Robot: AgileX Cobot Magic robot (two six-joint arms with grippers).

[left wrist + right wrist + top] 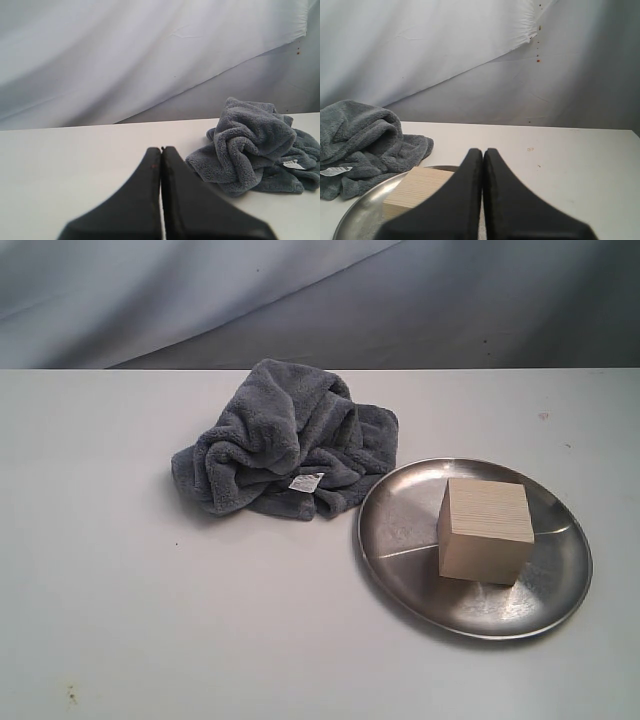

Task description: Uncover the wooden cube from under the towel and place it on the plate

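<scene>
The wooden cube (485, 530) stands upright on the silver plate (400, 530) at the right of the table, uncovered. The blue-grey towel (285, 440) lies crumpled in a heap just left of and behind the plate, its white label facing front. Neither arm shows in the exterior view. My left gripper (161, 150) is shut with nothing in it, well above bare table, with the towel (255, 145) off to one side. My right gripper (483, 151) is shut and empty too, with the cube (415, 190) and plate (365, 210) close beside it and the towel (365, 140) beyond.
A white tabletop (150, 620) spreads around the plate and towel. A grey-white cloth backdrop (300, 300) hangs behind the table's far edge.
</scene>
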